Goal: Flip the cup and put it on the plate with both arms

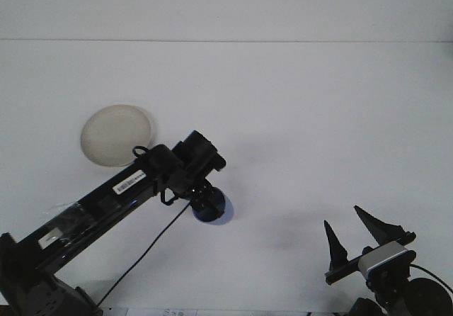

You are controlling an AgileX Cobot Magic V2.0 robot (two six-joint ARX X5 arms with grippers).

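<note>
Left gripper [207, 204] clasps the blue cup [210, 207] over the table; right gripper [354, 234] gapes, plate [113, 133] left.

Just one cam here, mounted high behind the arms, looking forward and down over the white table [318, 117], probably fairly far up.
</note>
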